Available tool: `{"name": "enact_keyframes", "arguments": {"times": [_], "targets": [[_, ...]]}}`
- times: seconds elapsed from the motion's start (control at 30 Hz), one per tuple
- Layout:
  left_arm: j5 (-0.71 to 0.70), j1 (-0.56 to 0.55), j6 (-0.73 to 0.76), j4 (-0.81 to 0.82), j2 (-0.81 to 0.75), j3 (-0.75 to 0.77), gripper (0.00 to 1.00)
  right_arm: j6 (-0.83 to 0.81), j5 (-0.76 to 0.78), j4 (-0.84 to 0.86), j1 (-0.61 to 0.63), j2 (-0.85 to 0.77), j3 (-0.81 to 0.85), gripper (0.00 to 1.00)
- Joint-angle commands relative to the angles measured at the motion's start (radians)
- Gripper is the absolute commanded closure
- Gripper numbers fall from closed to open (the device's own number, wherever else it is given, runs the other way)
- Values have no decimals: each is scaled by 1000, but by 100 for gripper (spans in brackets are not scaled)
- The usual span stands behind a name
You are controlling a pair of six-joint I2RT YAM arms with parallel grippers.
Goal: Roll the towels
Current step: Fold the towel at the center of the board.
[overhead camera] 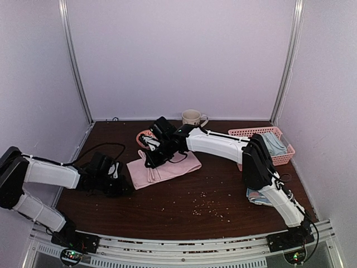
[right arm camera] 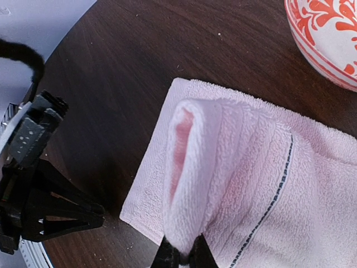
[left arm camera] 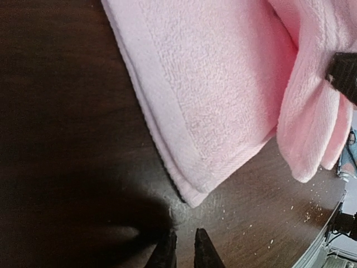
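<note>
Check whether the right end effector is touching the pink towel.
Touching. The right wrist view shows the right end effector pinching a raised fold of the pink towel between its fingertips.

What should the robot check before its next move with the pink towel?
1. Right gripper pinching a fold of the pink towel: ok.
2. Left gripper holding the towel down: not ok; it sits on the table beside the towel's corner, nearly closed and empty.
3. Bowl off the towel: ok.
4. Fold lined up straight for rolling: cannot tell.
</note>
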Motion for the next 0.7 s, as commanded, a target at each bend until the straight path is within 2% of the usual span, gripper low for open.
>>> {"name": "enact_keyframes", "arguments": {"times": [0.0, 0.2, 0.47, 0.67], "targets": [[-82, 18, 57, -91, -121, 39, 89, 13, 35, 18, -26, -64, 43, 100], [-95, 57, 65, -164, -110, 60, 92, 68, 0, 53, -32, 49, 103, 100], [-71, 58, 23, -108, -69, -1, 93, 94, -156, 96, -15, 107, 111, 100], [-45, 61, 16, -39, 8, -16, 93, 94, -188, 114, 10, 121, 122, 100]]}}
